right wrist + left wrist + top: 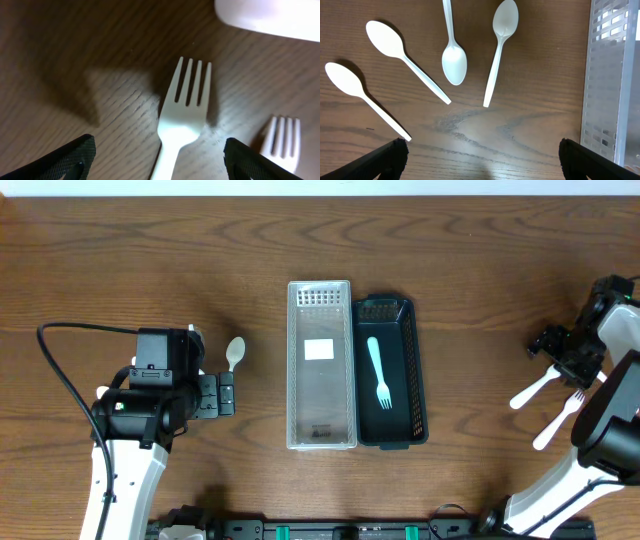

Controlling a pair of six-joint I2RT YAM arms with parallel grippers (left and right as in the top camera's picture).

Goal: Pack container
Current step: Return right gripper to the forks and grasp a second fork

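**Packing barely begun: one fork in, the rest loose**

Only one piece was packed. A pale teal plastic fork point(379, 373) lay lengthwise, tines toward the bottom of the frame, inside the dark slotted plastic basket point(421, 370) at the centre of the overhead view. Against the basket's left side stood the clear rectangular plastic container point(322, 400), which appeared to hold no cutlery, only a small white square point(318, 349) near its upper end.

Everything else lay on the brown wooden tabletop point(150, 260). Four white plastic spoons point(454, 62) were spread across the upper left of the left wrist view, apart from the clear container's perforated wall at that view's right edge. The left gripper point(480, 157) hung over bare wood below them, jaws spread wide and holding nothing.

At the far right of the overhead view, two white plastic forks point(535, 388) and another white piece lay near each other. The right gripper point(160, 157) hovered low over one of them — jaws apart, one on each side of the handle, neither touching it as far as the wrist view showed. The other fork sat in the lower right of that view.

By this showing the task was at an early stage: at least seven loose pieces were left to pack, and the likeliest next pick was the fork under the right gripper.
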